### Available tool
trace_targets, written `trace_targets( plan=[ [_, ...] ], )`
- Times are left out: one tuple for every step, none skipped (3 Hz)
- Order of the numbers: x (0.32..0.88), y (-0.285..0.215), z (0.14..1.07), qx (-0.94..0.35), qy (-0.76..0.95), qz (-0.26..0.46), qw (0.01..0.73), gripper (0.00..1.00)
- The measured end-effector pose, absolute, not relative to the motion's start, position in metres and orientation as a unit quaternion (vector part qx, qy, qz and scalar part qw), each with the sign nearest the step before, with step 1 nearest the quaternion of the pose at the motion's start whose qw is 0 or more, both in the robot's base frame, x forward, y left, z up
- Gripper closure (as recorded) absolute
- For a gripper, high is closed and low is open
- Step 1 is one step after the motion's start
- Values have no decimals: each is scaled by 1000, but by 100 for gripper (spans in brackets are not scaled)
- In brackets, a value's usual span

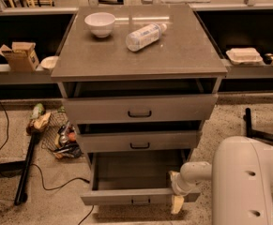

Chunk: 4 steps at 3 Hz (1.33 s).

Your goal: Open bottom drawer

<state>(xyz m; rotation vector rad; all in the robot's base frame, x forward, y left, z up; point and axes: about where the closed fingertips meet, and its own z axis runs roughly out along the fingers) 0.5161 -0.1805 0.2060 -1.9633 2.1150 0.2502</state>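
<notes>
1. Hanging low at the right front corner of the cabinet [192, 60], the gripper [175, 191] sits right at the right end of the bottom drawer [122, 197].
2. Its fingers [177, 204] look spread. One pale tip hangs down the outside of the drawer front, and the other shows behind it, inside the drawer, so the panel's edge lies between them.
3. That bottom drawer, the lowest and narrowest of three, stands well open. Its grey front is far forward of the cabinet and its bare floor is in view.
4. The middle drawer [108, 142] and top drawer [98, 108] above it each sit slightly proud, with a dark gap over each.
5. The robot's white arm [248, 182] fills the lower right and reaches left to the drawer.
6. On the cabinet top a white bowl [100, 23] stands at the back left. A clear plastic bottle [144, 36] lies on its side beside it.
7. On the floor to the left are a wire basket of clutter [61, 137] and a black cable [51, 184]. A cardboard box [21, 55] sits on the ledge above.
</notes>
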Motion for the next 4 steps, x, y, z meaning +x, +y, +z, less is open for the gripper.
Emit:
trace_targets(
  plan=[
    [540,-187,270,-686,713,20,143,0],
    [554,-189,345,-665,724,-27,180,0],
    [519,-201,436,-643,738,-57,196,0],
    [519,-201,436,-643,738,-57,196,0]
  ],
)
